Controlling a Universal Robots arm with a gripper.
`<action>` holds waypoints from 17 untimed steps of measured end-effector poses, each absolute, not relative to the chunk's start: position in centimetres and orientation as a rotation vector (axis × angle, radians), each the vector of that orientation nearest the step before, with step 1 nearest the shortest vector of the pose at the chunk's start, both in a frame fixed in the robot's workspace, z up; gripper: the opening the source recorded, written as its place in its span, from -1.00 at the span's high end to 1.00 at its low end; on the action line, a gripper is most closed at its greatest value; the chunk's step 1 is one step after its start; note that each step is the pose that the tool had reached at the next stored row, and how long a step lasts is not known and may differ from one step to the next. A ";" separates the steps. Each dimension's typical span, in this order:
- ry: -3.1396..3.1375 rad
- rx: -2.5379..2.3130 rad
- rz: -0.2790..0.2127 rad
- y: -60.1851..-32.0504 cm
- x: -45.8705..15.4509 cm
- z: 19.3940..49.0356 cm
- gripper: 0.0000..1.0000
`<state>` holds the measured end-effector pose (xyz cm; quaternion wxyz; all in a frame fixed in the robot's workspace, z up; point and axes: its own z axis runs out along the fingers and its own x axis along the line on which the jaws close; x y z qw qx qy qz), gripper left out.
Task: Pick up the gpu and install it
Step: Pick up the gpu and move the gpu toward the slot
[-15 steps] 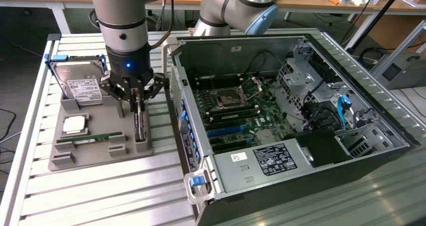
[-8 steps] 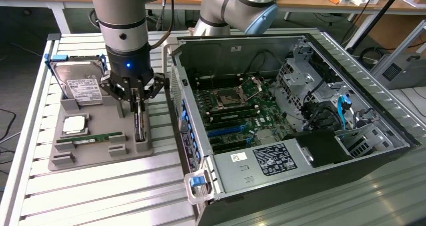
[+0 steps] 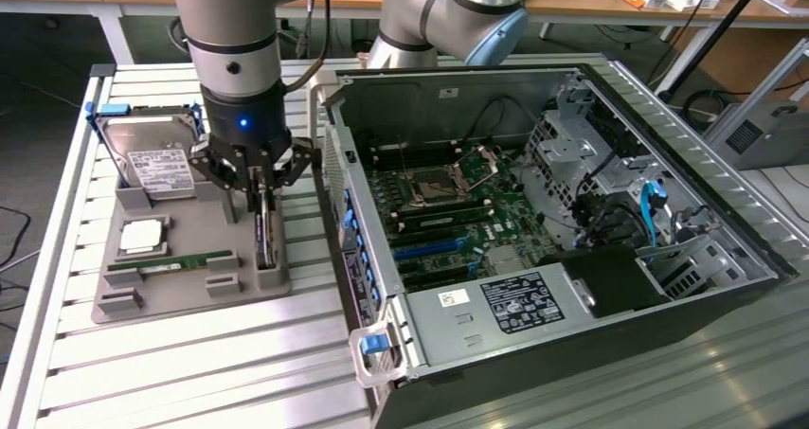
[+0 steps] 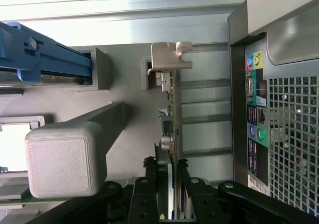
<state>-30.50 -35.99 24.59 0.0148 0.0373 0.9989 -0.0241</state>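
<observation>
You have the black two-fingered gripper [image 3: 260, 195] clenched across the thin dark gpu card with its silvery bracket [image 4: 173, 112], which stands on edge in the grey plastic holder tray [image 3: 189, 296], likely so its flat faces can be pinched from above.

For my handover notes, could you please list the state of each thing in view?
gpu: on edge in the holder, gripped.
gripper: jaws shut on the gpu.
computer case: side open.
hard drive: standing in the holder.
memory stick: flat in the holder.
</observation>
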 end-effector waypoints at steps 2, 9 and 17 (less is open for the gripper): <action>3.109 0.116 -0.075 -36.0 -30.5 24.6 0.47; 3.109 0.116 -0.075 -36.0 -30.5 24.9 0.47; 3.109 0.116 -0.075 -36.0 -30.5 25.7 0.47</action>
